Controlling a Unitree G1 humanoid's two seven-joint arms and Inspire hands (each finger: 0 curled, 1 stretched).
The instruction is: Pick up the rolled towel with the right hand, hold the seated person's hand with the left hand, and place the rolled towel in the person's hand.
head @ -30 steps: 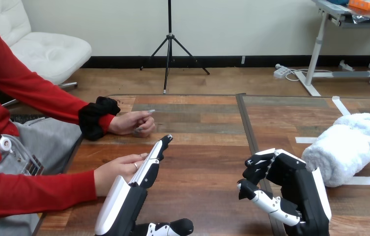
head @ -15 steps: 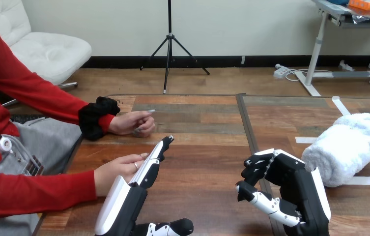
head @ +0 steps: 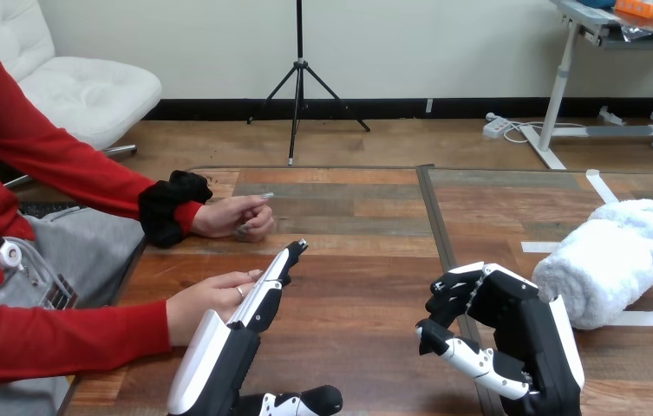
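Hardly anything had moved since the earlier frames: my right hand [head: 513,342], black with white shells, had only let its thumb sink a touch lower in the lower right of the frame, and my left hand [head: 240,325] had nudged its fingertips a shade down and to the right. The right hand was loosely clenched, its fingers curled round nothing, and it stood near the rolled white terry-cloth towel [head: 610,258] but apart from it. That towel lay untouched at the right edge of the frame on the brown wooden plank table [head: 349,286], across strips of white tape [head: 538,247]. My left hand was released, its fingers straight and laid along the person's hand [head: 210,305] at the lower left of the frame, just beside it and perhaps touching. No finger or thumb of mine was curled round it, so I could not call that a hold. The person's other hand [head: 238,218] rested higher up, left of centre, well apart from both of mine. I judged that so small a change meant the task had barely begun: the towel was not yet picked up, and the right hand would have to spread its fingers and travel up and to the right before it could close on the roll.
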